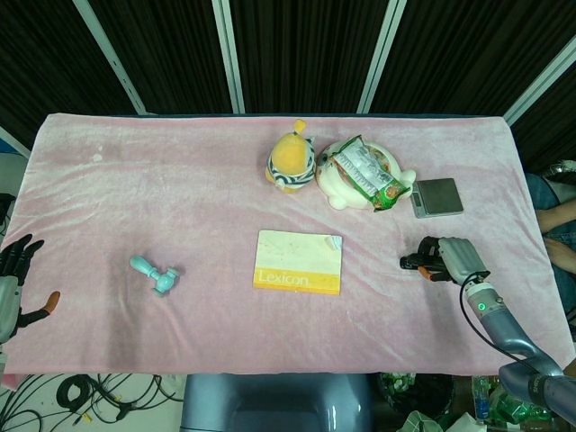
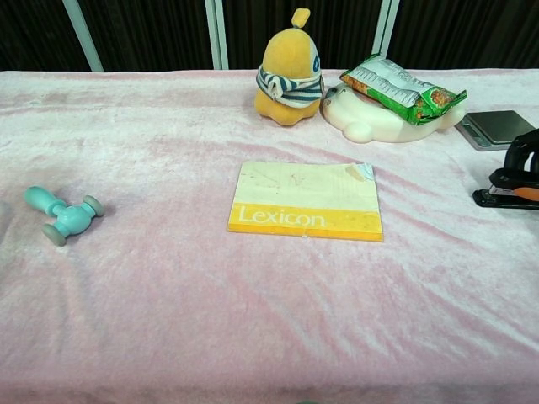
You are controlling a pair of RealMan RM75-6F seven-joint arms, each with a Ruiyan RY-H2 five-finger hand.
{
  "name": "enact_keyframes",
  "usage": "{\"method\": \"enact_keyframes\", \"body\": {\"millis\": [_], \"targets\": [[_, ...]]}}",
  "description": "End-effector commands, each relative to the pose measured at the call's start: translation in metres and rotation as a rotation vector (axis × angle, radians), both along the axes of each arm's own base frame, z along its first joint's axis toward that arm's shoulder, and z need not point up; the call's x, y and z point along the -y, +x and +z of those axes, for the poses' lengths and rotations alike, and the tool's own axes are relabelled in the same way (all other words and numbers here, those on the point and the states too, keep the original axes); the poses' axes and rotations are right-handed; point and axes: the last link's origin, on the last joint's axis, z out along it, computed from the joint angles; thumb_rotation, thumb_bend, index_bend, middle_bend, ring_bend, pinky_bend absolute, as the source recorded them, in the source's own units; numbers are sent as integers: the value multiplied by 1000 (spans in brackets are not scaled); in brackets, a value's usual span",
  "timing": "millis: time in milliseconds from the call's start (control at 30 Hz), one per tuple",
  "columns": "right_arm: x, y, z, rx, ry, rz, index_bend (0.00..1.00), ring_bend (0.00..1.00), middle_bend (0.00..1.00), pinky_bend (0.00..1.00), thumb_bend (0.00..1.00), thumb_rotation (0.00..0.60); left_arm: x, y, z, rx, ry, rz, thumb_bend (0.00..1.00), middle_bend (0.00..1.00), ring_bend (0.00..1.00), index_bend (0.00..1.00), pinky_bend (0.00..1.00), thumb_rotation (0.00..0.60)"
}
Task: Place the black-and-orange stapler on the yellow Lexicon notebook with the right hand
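Bare pink cloth [image 1: 378, 270] runs at 9 o'clock from right hand [image 1: 450, 259] to yellow Lexicon notebook [image 1: 299, 262], path open; white dish [image 1: 340, 184], snack bag [image 1: 364, 173], scale [image 1: 437, 196] crowd 12 o'clock.

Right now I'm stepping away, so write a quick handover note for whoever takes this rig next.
Right hand: wrapped around the black-and-orange stapler at the table's right side; whether it is lifted off the pink cloth is unclear.
Left hand: open, over the left table edge, holding nothing.
Yellow Lexicon notebook: flat at centre, nothing on it.
Done: stapler grasped.
Left: carry the stapler left to the notebook, set it down on the cover, release.
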Motion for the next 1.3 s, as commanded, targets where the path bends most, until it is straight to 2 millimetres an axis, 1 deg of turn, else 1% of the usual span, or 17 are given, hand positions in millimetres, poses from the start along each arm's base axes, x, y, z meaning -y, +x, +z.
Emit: {"method": "enact_keyframes", "body": {"millis": [33, 500, 633, 767, 900, 1067, 1100, 1200, 1233, 1300], "targets": [[0, 1, 0, 3, 0, 1, 536, 488, 496, 425, 353, 600, 0, 0, 0, 0, -1, 0, 312, 14, 0, 109, 108, 600], [1, 6, 1, 13, -4, 13, 536, 488, 496, 424, 354, 600, 0, 0, 0, 2, -1, -1, 312, 14, 0, 109, 108, 600], [1, 12, 6, 31, 6, 17, 536, 487, 496, 425, 353, 600, 0, 1, 0, 6, -1, -3, 312, 14, 0, 109, 108, 600], [0, 25, 16, 46, 26, 24, 536, 487, 494, 425, 353, 600, 0, 1, 0, 7, -8, -4, 312, 14, 0, 109, 108, 600], [-2, 47, 17, 117, 77, -1, 537, 486, 491, 425, 353, 600, 1, 1, 1, 4, -9, -9, 312, 14, 0, 109, 109, 600], [4, 82, 14, 137, 109, 36, 537, 483, 488, 425, 352, 600, 1, 1, 2, 15, -7, -11, 312, 14, 0, 109, 108, 600], [5, 86, 13, 136, 111, 42, 537, 483, 488, 425, 351, 600, 1, 1, 2, 15, -7, -11, 312, 14, 0, 109, 108, 600], [12, 112, 4, 137, 118, 77, 536, 483, 488, 425, 350, 600, 0, 0, 2, 17, -7, -10, 312, 14, 0, 109, 108, 600], [13, 116, 2, 136, 118, 82, 537, 483, 488, 426, 350, 600, 0, 0, 2, 19, -8, -9, 312, 14, 0, 109, 108, 600], [18, 133, -8, 132, 126, 94, 537, 483, 488, 427, 350, 600, 0, 0, 2, 21, -9, -9, 312, 14, 0, 109, 109, 600]]}}
